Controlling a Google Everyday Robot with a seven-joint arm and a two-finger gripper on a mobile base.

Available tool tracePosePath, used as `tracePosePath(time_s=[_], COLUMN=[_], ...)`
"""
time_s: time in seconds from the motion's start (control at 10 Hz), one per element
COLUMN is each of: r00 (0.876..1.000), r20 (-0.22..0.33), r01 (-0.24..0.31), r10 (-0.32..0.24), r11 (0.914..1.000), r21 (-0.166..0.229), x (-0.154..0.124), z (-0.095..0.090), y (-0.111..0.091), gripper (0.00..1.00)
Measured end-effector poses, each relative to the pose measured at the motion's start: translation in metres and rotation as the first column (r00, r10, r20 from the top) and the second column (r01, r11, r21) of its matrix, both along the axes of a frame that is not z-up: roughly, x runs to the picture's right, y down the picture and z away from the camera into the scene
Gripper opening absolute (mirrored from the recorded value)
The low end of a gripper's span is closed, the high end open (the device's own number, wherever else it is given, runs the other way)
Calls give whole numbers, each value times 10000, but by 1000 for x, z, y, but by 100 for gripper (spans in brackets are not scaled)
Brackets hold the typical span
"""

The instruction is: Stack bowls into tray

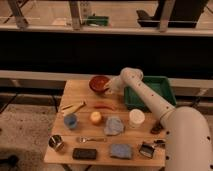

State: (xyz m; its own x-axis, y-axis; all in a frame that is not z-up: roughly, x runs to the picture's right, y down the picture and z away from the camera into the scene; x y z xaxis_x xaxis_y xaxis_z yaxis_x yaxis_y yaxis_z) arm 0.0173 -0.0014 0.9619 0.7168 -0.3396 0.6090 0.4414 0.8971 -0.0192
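Observation:
The orange-red bowl [99, 83] is at the back of the wooden table [82, 95], just left of the green tray [150, 86]. My gripper [109, 89] is at the bowl's right rim and seems shut on it; the arm reaches in from the lower right, over the tray's left end. The tray looks empty where it shows. I cannot pick out the dark maroon-purple bowl; a small dark item [157, 128] lies at the right edge, half hidden by my arm.
On the table lie a red chili [104, 106], a yellow item [73, 107], a blue cup [70, 120], an orange ball [95, 117], a grey-blue cloth [114, 125], a white container [136, 118], a metal cup [56, 142], a black block [84, 153] and a blue sponge [119, 150].

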Motion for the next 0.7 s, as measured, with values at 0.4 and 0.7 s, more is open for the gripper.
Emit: tracePosePath(time_s=[0.4,0.7], r00=[9996,9969], r20=[-88,-416], r01=[-281,-644], r10=[284,669], r11=[9992,9962], r21=[297,587], x=[9,29], z=[-19,-51], y=[-16,-37], gripper=[0,0])
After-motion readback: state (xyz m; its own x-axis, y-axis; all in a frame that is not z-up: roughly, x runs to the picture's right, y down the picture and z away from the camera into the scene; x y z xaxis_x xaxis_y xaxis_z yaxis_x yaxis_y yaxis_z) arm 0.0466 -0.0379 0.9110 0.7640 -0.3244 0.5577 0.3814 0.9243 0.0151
